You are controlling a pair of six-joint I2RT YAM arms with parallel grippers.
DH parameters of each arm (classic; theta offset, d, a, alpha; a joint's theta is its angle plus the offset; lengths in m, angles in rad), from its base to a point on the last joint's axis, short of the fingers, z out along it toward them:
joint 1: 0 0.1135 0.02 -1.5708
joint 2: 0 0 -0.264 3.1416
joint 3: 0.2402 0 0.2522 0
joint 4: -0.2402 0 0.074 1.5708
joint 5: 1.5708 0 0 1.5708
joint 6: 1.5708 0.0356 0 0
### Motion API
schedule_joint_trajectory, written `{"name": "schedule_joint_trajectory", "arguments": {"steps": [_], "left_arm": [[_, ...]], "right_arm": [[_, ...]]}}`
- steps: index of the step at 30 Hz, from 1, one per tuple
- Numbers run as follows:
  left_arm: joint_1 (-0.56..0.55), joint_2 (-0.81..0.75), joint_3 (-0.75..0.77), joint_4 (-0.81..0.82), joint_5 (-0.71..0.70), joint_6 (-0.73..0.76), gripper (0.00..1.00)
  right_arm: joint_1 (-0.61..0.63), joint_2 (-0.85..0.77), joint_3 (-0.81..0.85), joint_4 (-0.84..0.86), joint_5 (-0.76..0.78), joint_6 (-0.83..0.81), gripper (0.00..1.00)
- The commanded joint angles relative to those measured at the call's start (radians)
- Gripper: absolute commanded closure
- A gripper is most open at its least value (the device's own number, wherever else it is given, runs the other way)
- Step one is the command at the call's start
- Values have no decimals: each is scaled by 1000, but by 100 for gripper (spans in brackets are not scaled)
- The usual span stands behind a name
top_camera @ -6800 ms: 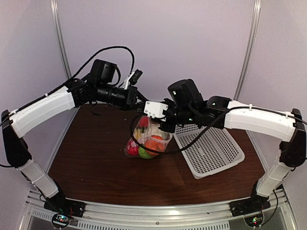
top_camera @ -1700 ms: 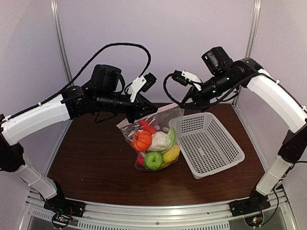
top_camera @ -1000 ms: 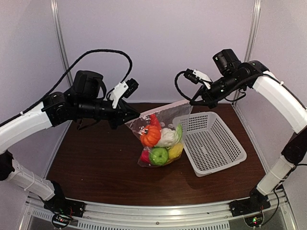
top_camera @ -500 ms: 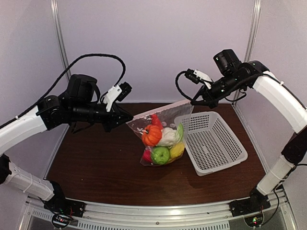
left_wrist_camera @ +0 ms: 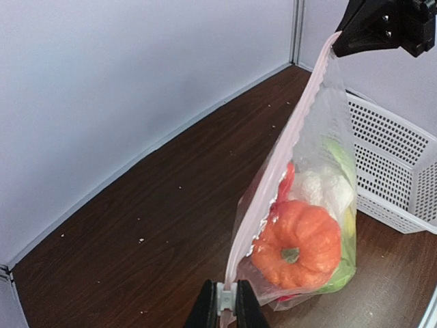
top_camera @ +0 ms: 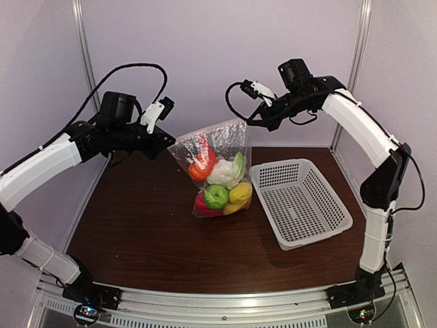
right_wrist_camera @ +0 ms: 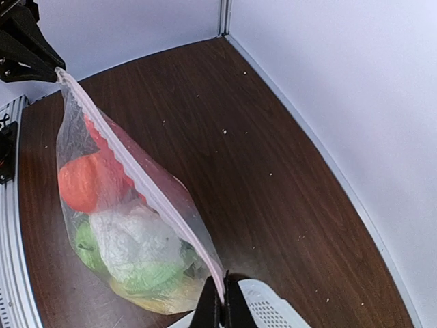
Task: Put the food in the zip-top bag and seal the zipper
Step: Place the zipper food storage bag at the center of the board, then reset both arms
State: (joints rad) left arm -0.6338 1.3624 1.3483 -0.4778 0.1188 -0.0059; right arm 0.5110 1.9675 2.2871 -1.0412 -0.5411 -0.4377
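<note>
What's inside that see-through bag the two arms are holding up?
Through the bag show an orange pumpkin, a white cauliflower, a green apple, a yellow lemon and something red at the bottom. Anything behind them is covered, so I cannot list everything.

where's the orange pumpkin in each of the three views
Top external: orange pumpkin at picture centre, upper left inside the zip-top bag.
Left wrist: lower right, large, behind the plastic.
Right wrist: far left, high in the bag.
Shared landmark: white basket beside the bag.

Clear crinkly plastic bag [top_camera: 220,154], perforated white plastic basket [top_camera: 301,203], dark wood-grain table [top_camera: 136,225].
</note>
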Motion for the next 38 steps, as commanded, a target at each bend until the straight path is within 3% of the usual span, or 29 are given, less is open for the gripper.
{"name": "schedule_joint_trajectory", "arguments": {"steps": [1,5,8,11,12,13,15,19,23,25,26,30,32,35,38], "left_arm": [[22,37,106,81,31,63,96],[22,13,81,40,134,68,92],[22,-33,-27,41,262,32,81],[20,-88,-174,39,388,-22,65],[19,-110,-212,39,418,-34,60],[16,-136,-244,36,437,-37,56],[16,-206,-276,28,428,-34,45],[17,-292,-271,56,232,-51,24],[22,-258,-225,80,-30,-76,13],[23,-224,-208,87,-125,-87,4],[23,-209,-198,92,-180,-97,3],[25,-182,-159,113,-376,-92,2],[25,-186,-151,136,-455,-59,2],[25,-203,-162,182,-473,-42,2],[25,-218,-210,238,-451,-55,2]], "right_arm": [[-10,30,72,119,-28,24,100],[-1,-30,-27,161,-127,57,100],[27,-140,-258,183,-194,0,98],[92,-290,-621,296,-193,-31,86],[114,-334,-745,327,-203,-47,75],[140,-368,-837,314,-214,-101,66],[176,-415,-927,212,-182,-199,58],[121,-497,-879,34,-192,-254,50],[-32,-624,-883,162,-223,-103,41],[-106,-683,-924,283,-170,-15,9],[-145,-713,-952,348,-139,54,1],[-306,-840,-1077,603,20,270,0],[-330,-899,-1126,702,227,389,0],[-336,-928,-1124,693,380,372,0],[-337,-957,-1187,736,379,350,1]]}}
